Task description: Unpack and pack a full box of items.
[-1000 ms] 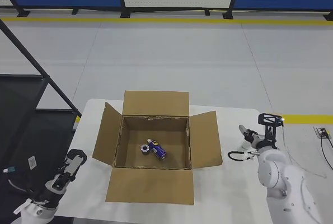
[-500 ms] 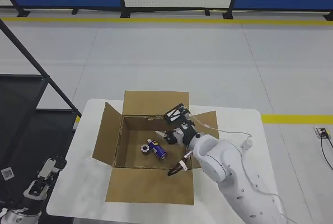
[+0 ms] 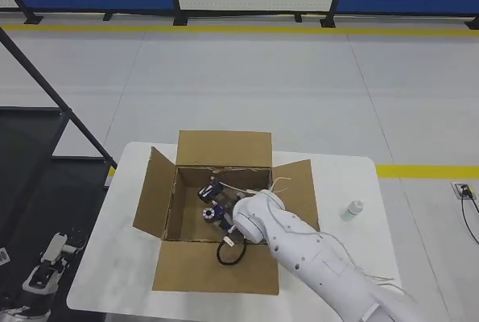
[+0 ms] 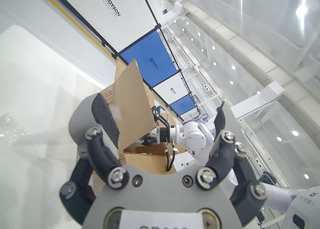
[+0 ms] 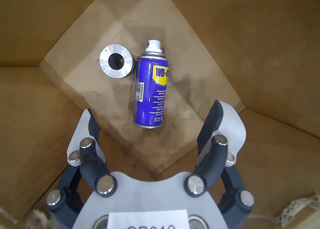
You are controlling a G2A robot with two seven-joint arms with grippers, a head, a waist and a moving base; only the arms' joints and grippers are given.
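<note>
Right wrist view: right pincer (image 5: 152, 112), jaws wide apart and empty, hangs inside cardboard box (image 5: 262, 39) over blue spray can (image 5: 150, 89) lying flat, with metal ring (image 5: 117, 64) just beside its cap end. Top view: arm hides most of the can. Left pincer (image 4: 160, 104) spread open, empty, off the tabletop (image 3: 126, 266) edge. Small white bottle (image 3: 352, 209) stands outside the box.

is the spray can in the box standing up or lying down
Lying on its side: the spray can rests lengthwise on the box floor, label facing up, cap end beside the metal ring.
</note>
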